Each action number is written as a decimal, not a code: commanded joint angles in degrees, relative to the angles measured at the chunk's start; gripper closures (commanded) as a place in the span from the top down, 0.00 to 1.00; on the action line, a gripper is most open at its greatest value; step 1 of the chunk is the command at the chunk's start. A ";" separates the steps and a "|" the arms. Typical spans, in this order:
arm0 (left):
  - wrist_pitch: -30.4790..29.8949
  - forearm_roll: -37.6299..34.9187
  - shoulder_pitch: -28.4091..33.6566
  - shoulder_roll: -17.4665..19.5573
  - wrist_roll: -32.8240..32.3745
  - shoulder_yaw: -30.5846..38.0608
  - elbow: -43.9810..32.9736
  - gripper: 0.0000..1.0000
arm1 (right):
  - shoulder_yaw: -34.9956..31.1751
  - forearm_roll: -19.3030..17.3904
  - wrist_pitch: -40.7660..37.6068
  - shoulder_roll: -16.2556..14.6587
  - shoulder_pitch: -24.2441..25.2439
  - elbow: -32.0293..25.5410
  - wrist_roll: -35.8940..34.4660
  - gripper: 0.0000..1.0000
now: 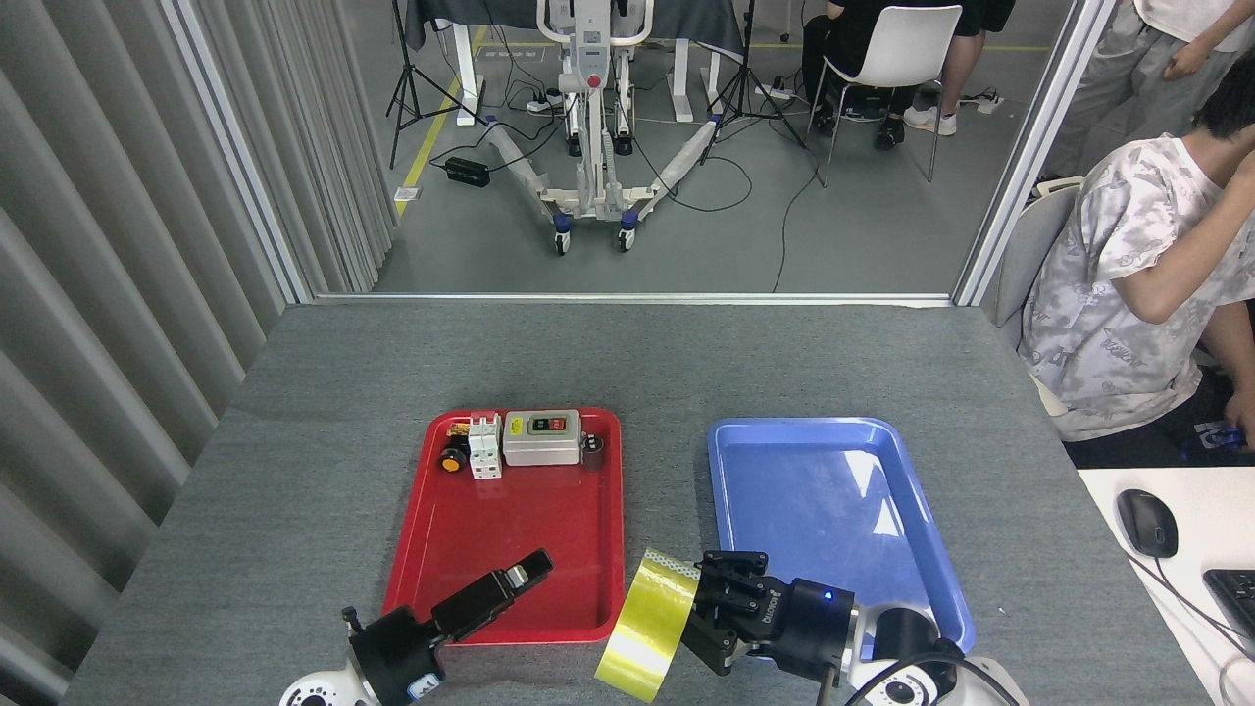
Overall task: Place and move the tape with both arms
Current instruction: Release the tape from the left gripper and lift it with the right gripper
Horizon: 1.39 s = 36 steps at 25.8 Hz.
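My one head view, high above the grey table (627, 363), facing forward and down, floor beyond it

Grey table (627, 363), ribbed wall (147, 196) left, white chair (907, 49) on grey floor (863, 226).

Two plastic trays: one red (510, 529), one blue (833, 510). One roll of translucent yellow tape (651, 626). Two black robot hands (534, 564) (721, 608). Perhaps five small electrical parts (525, 441) in red tray.

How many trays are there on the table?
2. The red tray lies left of centre and carries electrical parts along its far end; the blue tray lies to its right.
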 commanded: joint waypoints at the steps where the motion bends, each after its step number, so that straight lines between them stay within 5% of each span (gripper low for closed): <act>1: -1.62 -7.27 -1.88 0.03 7.59 4.08 0.72 0.99 | -0.93 -1.17 -0.01 -1.20 0.87 -0.51 -0.02 0.07; 8: -1.44 -41.89 -0.12 0.03 23.58 5.14 -6.22 0.99 | -12.62 -2.75 -0.01 -1.47 3.42 -3.41 0.06 0.06; 13: 12.09 -63.17 4.01 -0.76 36.68 6.19 -18.96 1.00 | -16.75 -2.32 -0.01 -4.02 2.99 -3.24 0.68 0.06; 22: 34.76 -67.03 12.36 -3.40 38.52 -3.56 -23.71 0.98 | -16.05 1.99 26.53 -11.22 1.32 -2.80 5.07 0.06; 26: 41.36 -78.72 12.27 -3.75 49.78 -8.05 -22.30 0.99 | -16.05 2.08 31.80 -13.33 -0.18 -2.71 9.56 0.06; 30: 39.60 -78.90 12.36 -3.31 64.45 -9.19 -21.87 1.00 | -10.96 1.90 39.09 -16.58 -3.60 -0.16 11.58 0.06; 36: 33.10 -73.63 14.56 -3.05 66.65 -9.10 -21.07 1.00 | -2.16 1.73 44.63 -17.64 -12.92 14.43 12.81 0.07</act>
